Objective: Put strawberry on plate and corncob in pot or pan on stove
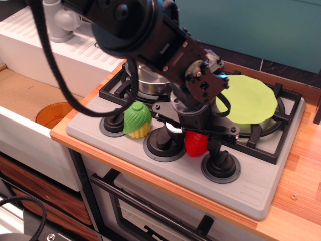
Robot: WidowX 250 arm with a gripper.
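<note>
Far left we see an orange bowl [54,114] down in the sink. On the stove [261,181] front edge sits the corncob [137,120], between the left knob [113,123] and middle knob [163,143]. Behind it the pan [148,83] sits on the left grate, mostly hidden by the arm. Our gripper [195,141] is clamped on the strawberry [196,143], between middle and right knobs. Further right, the plate [249,103] lies on the right grate.
</note>
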